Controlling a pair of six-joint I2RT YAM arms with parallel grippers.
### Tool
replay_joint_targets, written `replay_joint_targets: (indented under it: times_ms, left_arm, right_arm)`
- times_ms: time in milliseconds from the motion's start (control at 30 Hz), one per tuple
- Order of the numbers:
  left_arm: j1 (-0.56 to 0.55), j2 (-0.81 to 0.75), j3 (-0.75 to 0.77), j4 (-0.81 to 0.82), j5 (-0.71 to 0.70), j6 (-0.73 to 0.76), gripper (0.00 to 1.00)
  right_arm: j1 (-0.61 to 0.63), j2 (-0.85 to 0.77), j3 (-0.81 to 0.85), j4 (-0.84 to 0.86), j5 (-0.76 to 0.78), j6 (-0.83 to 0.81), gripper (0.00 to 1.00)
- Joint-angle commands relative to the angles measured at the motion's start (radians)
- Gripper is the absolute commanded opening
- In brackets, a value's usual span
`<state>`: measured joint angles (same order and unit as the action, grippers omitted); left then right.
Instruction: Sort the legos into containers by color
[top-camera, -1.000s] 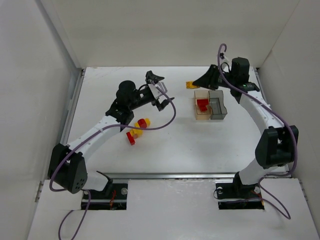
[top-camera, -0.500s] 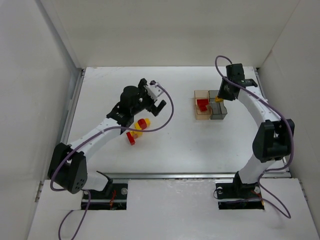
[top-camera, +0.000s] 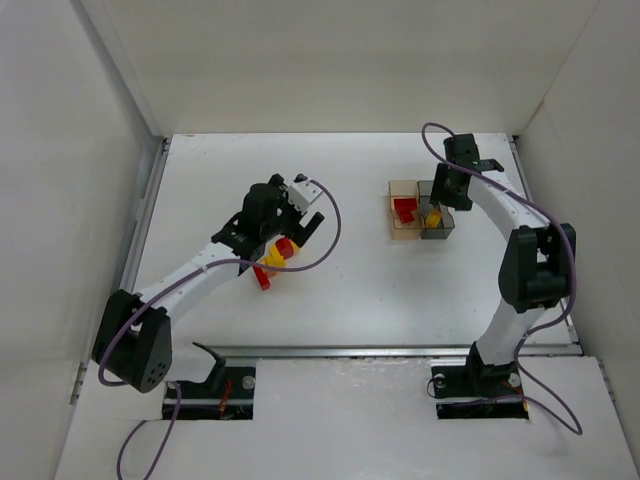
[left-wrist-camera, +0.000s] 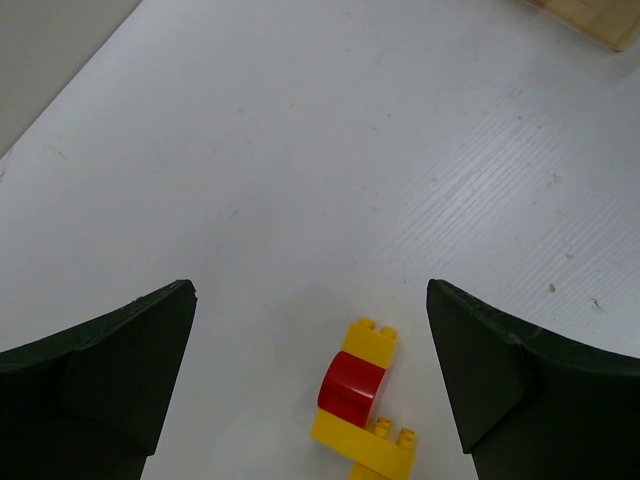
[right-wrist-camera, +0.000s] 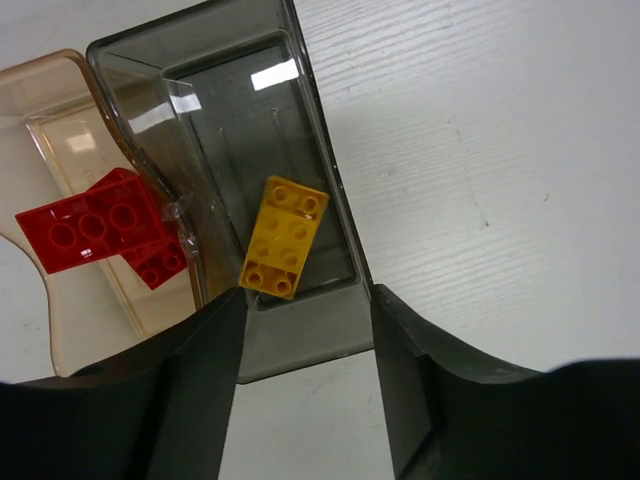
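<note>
The step right now is dropping a yellow one in its bin. The right gripper (right-wrist-camera: 308, 296) hangs over the grey bin (right-wrist-camera: 310, 335) with its jaws apart and nothing between them. The yellow brick (right-wrist-camera: 285, 237) lies flat on the floor of that bin, so I think it is let go. Just at 9 o'clock of it is the amber bin (right-wrist-camera: 60, 90), joined to the grey one, and two red bricks (right-wrist-camera: 95, 225) lie inside it.

More legos wait on the table (top-camera: 350, 290), well apart from the bins, out at about 9 o'clock of them. The left gripper (left-wrist-camera: 310, 290) hovers over this little pile (left-wrist-camera: 362, 405) with its jaws wide apart. It touches nothing. I can see a red brick (left-wrist-camera: 352, 385) with yellow ones right at its 12 and 6 o'clock sides.

Next, I think the left gripper must go down and pinch just one brick. They sit very close, so it needs good aim. The right gripper should lift up and get out of the way.

A second ago the right gripper was shut, high over the table with the yellow brick in its jaws. Now that brick is in the grey bin. The left gripper was farther back and has come down toward the pile.
</note>
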<state>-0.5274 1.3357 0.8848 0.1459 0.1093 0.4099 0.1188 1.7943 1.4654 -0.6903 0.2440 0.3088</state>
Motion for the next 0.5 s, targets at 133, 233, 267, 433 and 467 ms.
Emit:
replay_joint_targets:
  times_ms: [133,233,267,433,467]
  left_arm:
    - [0.004,-0.056,-0.032,-0.069,-0.060,0.007,1.00]
    - [0.024,-0.066,-0.032,-0.112,-0.033,0.007,0.88]
    - [0.044,-0.066,-0.032,-0.130,-0.010,0.007,0.85]
    - [0.089,-0.015,-0.006,-0.314,0.086,0.090,0.84]
    - [0.089,-0.006,-0.006,-0.315,0.086,0.102,0.86]
  right_arm:
    - [0.004,-0.024,0.065,-0.005,-0.012,-0.025,0.60]
    - [0.013,-0.059,0.076,-0.005,-0.025,-0.034,0.60]
    - [0.034,-0.068,0.076,-0.005,-0.035,-0.034,0.60]
    - [0.117,-0.111,0.108,-0.005,-0.023,-0.065,0.65]
    - [0.131,-0.111,0.124,-0.014,-0.023,-0.074,0.65]
